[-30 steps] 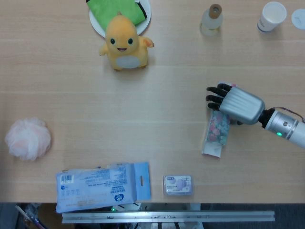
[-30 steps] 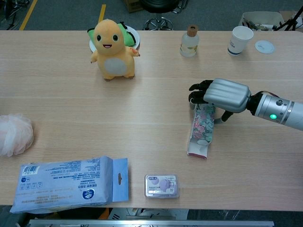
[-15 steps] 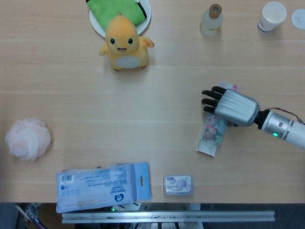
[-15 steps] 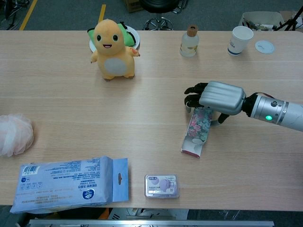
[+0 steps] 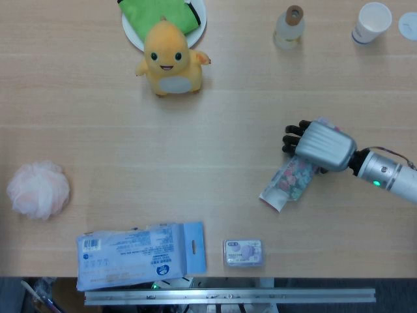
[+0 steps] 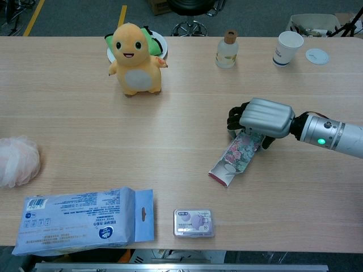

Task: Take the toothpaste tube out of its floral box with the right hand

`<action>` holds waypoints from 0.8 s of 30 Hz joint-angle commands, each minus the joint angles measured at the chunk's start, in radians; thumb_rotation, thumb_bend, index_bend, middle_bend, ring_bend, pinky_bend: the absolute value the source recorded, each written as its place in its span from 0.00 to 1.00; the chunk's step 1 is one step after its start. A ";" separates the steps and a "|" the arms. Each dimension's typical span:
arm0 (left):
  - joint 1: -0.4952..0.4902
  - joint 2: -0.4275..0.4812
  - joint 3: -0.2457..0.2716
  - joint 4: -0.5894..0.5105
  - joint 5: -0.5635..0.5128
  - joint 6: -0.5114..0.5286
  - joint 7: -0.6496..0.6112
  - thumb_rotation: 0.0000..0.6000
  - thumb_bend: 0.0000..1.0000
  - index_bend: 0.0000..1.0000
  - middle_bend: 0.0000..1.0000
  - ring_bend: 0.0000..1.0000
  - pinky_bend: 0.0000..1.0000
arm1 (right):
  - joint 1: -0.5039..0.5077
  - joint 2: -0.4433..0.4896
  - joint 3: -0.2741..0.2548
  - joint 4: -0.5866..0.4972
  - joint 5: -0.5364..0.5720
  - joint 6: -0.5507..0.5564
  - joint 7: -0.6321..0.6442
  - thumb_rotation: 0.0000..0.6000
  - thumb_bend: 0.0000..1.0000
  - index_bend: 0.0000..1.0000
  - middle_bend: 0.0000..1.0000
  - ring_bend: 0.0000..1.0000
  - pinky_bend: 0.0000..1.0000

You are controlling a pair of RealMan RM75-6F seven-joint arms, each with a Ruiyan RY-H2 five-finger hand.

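The floral box [image 5: 288,182] [image 6: 235,157] lies flat on the table, right of centre, slanting from upper right down to lower left. Its open near end [image 6: 219,177] points toward the table's front. No toothpaste tube shows outside the box. My right hand [image 5: 319,145] [image 6: 262,117] covers the box's far end, palm down, and its dark fingers [image 5: 290,138] curl around that end and grip it. My left hand is in neither view.
An orange plush toy [image 5: 171,60] and a plate with green cloth [image 5: 195,26] stand at the back left. A small bottle [image 5: 288,27] and a paper cup [image 5: 371,22] are at the back right. A wipes pack [image 5: 140,254], a small case [image 5: 243,252] and a pink puff [image 5: 38,189] lie near the front.
The right hand shifted left, then stayed there, its fingers curling further around the box. The box turned with it, its near end swinging left and its slant growing.
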 commanded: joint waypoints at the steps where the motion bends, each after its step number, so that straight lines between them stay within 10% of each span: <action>1: -0.001 0.001 -0.001 -0.001 -0.001 -0.002 0.002 1.00 0.00 0.00 0.00 0.00 0.21 | -0.002 0.000 0.001 0.000 0.004 0.001 0.000 1.00 0.01 0.53 0.48 0.33 0.52; 24: -0.029 0.017 -0.013 -0.047 0.021 -0.008 0.055 1.00 0.00 0.00 0.00 0.00 0.22 | -0.052 0.163 0.077 -0.227 0.095 0.096 -0.081 1.00 0.01 0.60 0.55 0.40 0.60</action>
